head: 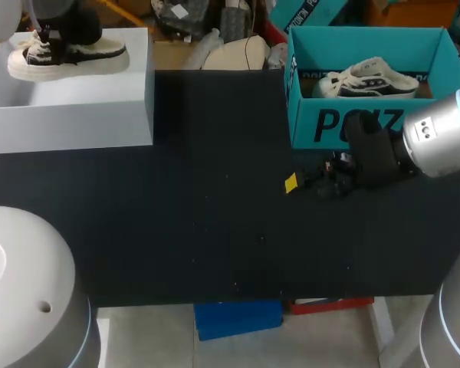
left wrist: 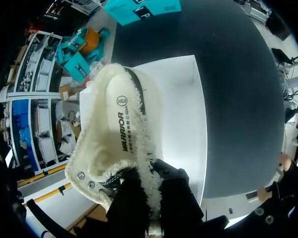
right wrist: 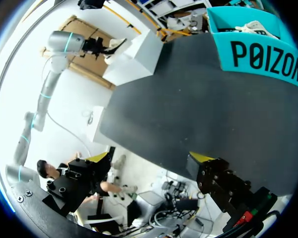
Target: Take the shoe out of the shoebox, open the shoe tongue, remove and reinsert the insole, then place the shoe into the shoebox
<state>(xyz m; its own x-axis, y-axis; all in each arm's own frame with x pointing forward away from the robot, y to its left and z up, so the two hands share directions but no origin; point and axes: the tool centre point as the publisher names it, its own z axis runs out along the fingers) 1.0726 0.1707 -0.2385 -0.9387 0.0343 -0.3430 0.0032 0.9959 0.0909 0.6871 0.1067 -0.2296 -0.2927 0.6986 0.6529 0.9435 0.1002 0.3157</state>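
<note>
A cream and black shoe (head: pixel 69 55) with a fluffy rim is held over the white box (head: pixel 84 100) at the far left. My left gripper (head: pixel 50 34) is shut on its rim at the lace end. In the left wrist view the black fingers (left wrist: pixel 176 191) pinch that fuzzy rim, and the shoe (left wrist: pixel 119 134) shows its printed insole above the white box (left wrist: pixel 181 109). A second shoe (head: pixel 376 79) lies in the teal shoebox (head: pixel 360 123) at the far right. My right gripper (head: pixel 314 180) hovers in front of that box, open and holding nothing. Its yellow tips stand wide apart in the right wrist view (right wrist: pixel 149 158), with the teal shoebox (right wrist: pixel 260 54) ahead.
The black table top (head: pixel 215 215) stretches between the two boxes. My right arm's silver link (head: pixel 437 138) crosses the teal box's front right corner. My left arm's base (head: pixel 23 291) fills the near left corner.
</note>
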